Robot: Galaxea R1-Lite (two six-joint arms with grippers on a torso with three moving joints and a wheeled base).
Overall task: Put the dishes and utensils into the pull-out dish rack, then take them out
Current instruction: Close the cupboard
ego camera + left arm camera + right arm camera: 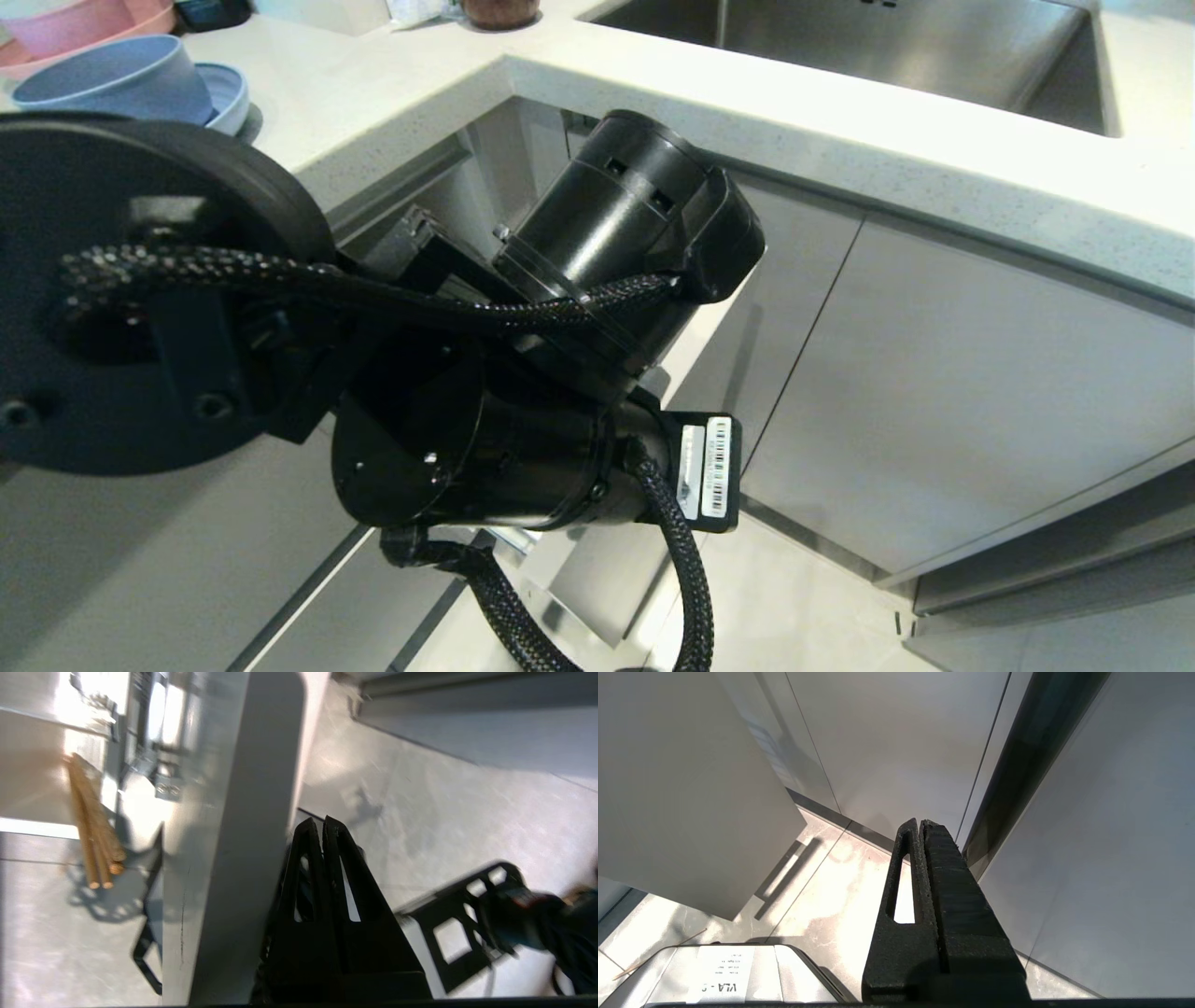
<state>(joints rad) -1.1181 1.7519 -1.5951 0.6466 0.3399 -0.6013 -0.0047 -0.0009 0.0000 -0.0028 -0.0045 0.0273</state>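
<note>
Chopsticks (93, 826) lie bundled in the pull-out rack, beside its pale grey front panel (247, 835), as seen in the left wrist view. Blue bowl (117, 82) sits right way up on the white countertop (373, 84), a blue plate (227, 93) just behind it. Left gripper (322, 822) hangs beside the panel, jaws pressed together, empty. Right gripper (920, 823) points at the floor by grey cabinet doors (887, 742), jaws pressed together, empty. The left arm (523, 373) fills the middle of the head view
</note>
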